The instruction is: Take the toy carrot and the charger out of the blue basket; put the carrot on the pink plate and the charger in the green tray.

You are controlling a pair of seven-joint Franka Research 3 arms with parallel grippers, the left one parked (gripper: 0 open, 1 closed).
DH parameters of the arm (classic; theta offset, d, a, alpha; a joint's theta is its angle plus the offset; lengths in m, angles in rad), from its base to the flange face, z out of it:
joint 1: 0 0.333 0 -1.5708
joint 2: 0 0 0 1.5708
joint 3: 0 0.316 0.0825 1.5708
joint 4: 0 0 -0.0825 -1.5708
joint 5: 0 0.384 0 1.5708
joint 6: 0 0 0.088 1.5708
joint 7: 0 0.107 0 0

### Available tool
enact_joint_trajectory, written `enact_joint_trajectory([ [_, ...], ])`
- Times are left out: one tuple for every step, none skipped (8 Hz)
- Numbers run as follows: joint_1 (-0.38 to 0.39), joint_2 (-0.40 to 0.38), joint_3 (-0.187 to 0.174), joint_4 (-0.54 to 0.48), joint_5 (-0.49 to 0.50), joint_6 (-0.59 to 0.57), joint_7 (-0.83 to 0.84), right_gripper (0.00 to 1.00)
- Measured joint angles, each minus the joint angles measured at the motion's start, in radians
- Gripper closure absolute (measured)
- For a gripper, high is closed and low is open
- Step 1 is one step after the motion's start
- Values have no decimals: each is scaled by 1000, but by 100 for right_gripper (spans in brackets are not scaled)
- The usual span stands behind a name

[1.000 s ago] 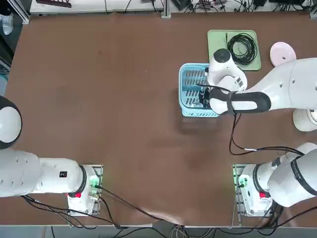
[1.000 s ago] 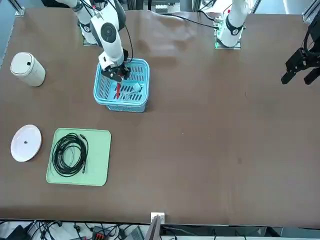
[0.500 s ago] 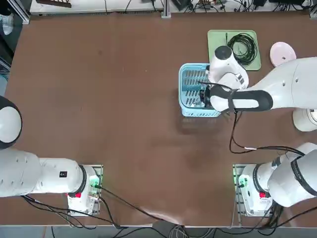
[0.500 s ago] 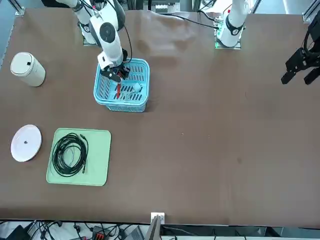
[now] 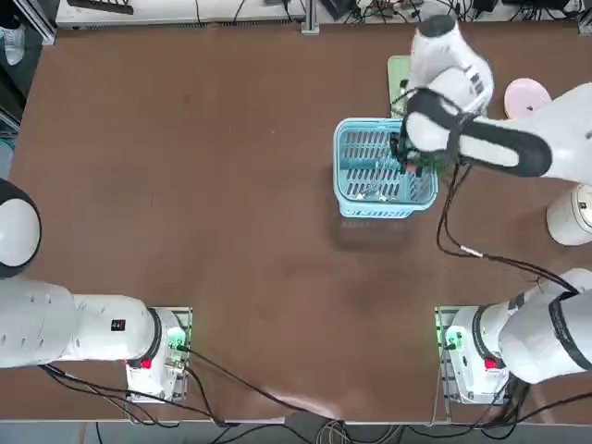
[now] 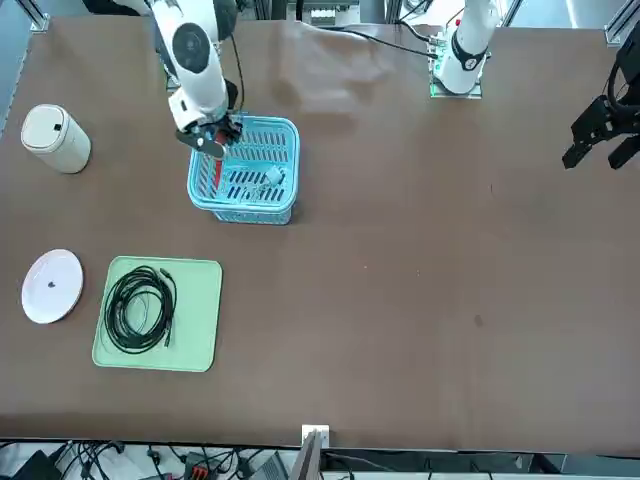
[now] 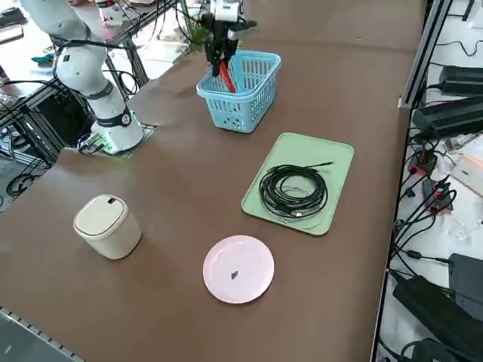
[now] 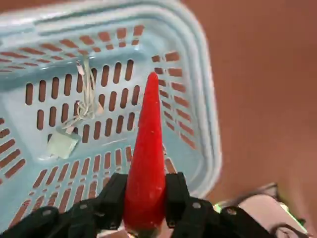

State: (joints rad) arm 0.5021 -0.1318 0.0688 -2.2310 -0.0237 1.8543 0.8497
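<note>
Gripping one red toy carrot (image 8: 144, 163), tip outward, the right claw (image 8: 145, 198) has it over the blue slatted basket (image 8: 210, 124), near the rim; charger (image 8: 63, 144), pale block with white cord, lies inside. Outstanding, both placements: carrot to the pink plate (image 7: 238, 269), charger to the green tray (image 7: 343, 154), which already carries a coiled black cable (image 7: 293, 192). Wrist view itemises the two black fingers pressed to the carrot's sides; the top view hides that grasp beneath the arm.

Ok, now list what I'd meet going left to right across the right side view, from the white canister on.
White canister → pink plate → green tray with the black coiled cable on it → black power bricks beyond the table's edge.
</note>
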Motion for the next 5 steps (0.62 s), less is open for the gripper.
enact_joint_trajectory([
  [-13, -1, 0, 71, 0, -77, -13, 59],
  [-24, 3, -1, 136, 1, -138, -19, 59],
  [-37, 9, -1, 184, 1, -176, -31, 59],
  [-57, 14, -1, 219, 1, -202, -60, 59],
  [-91, 19, -2, 255, 1, -231, -114, 59],
])
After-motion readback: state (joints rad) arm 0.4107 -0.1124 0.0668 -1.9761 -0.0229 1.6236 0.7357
